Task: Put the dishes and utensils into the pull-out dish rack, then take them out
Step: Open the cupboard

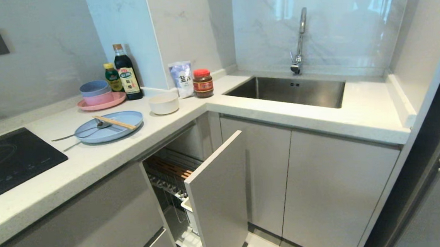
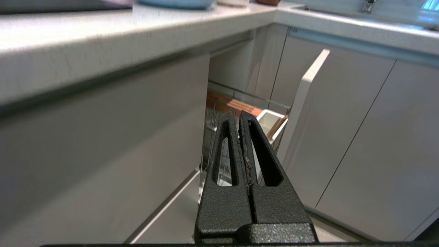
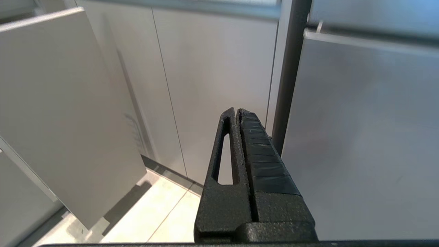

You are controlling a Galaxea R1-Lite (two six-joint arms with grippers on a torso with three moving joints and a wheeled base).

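On the counter a pale blue plate (image 1: 108, 126) carries wooden chopsticks (image 1: 114, 122) and a silver spoon (image 1: 83, 131). A white bowl (image 1: 163, 103) stands just behind it. Below the counter the pull-out dish rack (image 1: 171, 173) is drawn out, with its wooden strip, chrome wires and grey front panel (image 1: 220, 195) showing. The rack (image 2: 236, 106) with its white caddy (image 2: 271, 120) also appears in the left wrist view. My left gripper (image 2: 238, 115) is shut and empty, below counter height, pointing at the rack. My right gripper (image 3: 237, 111) is shut and empty, facing cabinet doors. Neither arm shows in the head view.
A pink plate with stacked blue and pink bowls (image 1: 96, 94) sits at the back left beside sauce bottles (image 1: 126, 72), a salt bag (image 1: 181, 79) and a jar (image 1: 203, 83). A cooktop (image 1: 6, 161) is at left, a sink (image 1: 291, 89) with faucet at right. A steel appliance (image 3: 370, 130) stands on the right.
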